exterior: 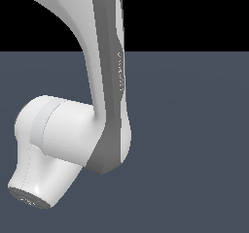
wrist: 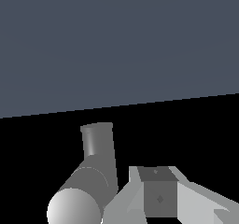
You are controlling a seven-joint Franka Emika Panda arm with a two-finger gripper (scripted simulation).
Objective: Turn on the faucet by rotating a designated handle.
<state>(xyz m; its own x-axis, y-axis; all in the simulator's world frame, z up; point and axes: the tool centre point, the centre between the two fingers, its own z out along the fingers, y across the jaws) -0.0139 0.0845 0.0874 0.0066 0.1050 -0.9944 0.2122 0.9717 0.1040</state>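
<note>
Arm up close, gripper beside a grey metal part

From where I stand, the exterior view is nearly all white arm [exterior: 73, 140]; no faucet or handle shows there, only the slate floor [exterior: 194, 154]. The wrist view is more use: a grey cylinder with a rounded end, seemingly part of the faucet [wrist: 86, 185], sits at about seven o'clock in that picture, just beside one finger [wrist: 158, 197] of the gripper [wrist: 186, 204]. Whether they touch, or whether this is base, spout or handle, I cannot tell. Only part of the gripper shows, so whether it is spread or clenched is unclear. The metal looks rigid and smooth, likely slippery; I would judge the lever best pushed or pinched near its free end, where leverage is greatest.
</note>
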